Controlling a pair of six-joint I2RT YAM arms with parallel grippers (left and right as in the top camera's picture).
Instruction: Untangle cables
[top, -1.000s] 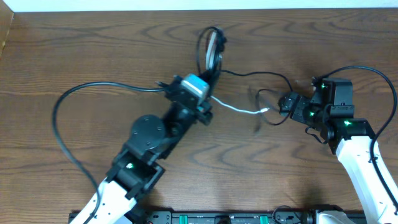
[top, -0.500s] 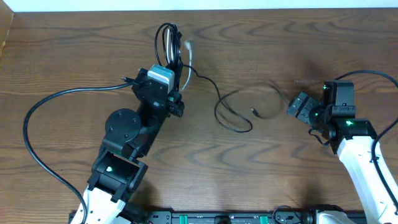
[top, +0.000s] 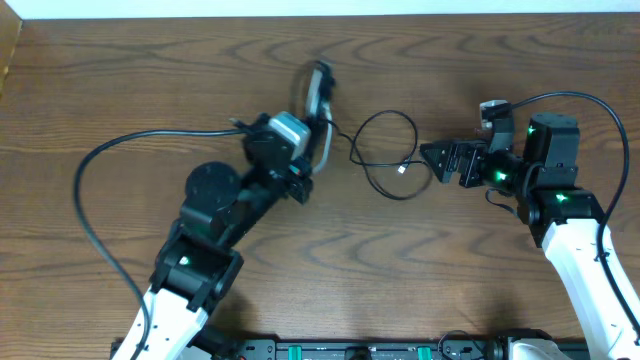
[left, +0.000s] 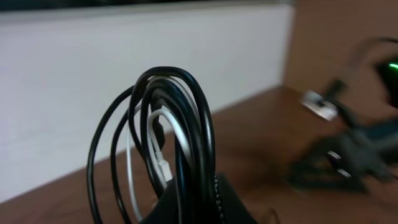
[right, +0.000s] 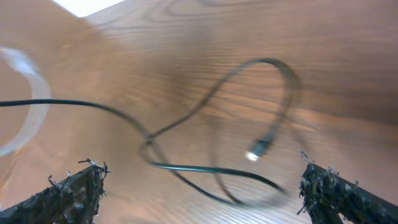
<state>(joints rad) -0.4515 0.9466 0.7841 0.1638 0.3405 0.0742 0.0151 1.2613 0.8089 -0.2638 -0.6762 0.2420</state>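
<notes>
Left claw is pressed shut on the cable bundle, black loops and one white standing upright. Right claw is spread wide, just beside the loose black cable looping on the worktop.

Coiled cables, loose black loop

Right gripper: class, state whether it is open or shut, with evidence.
Open: the right gripper has its fingertips far apart, the black cable lying loose on the table beyond.
</notes>
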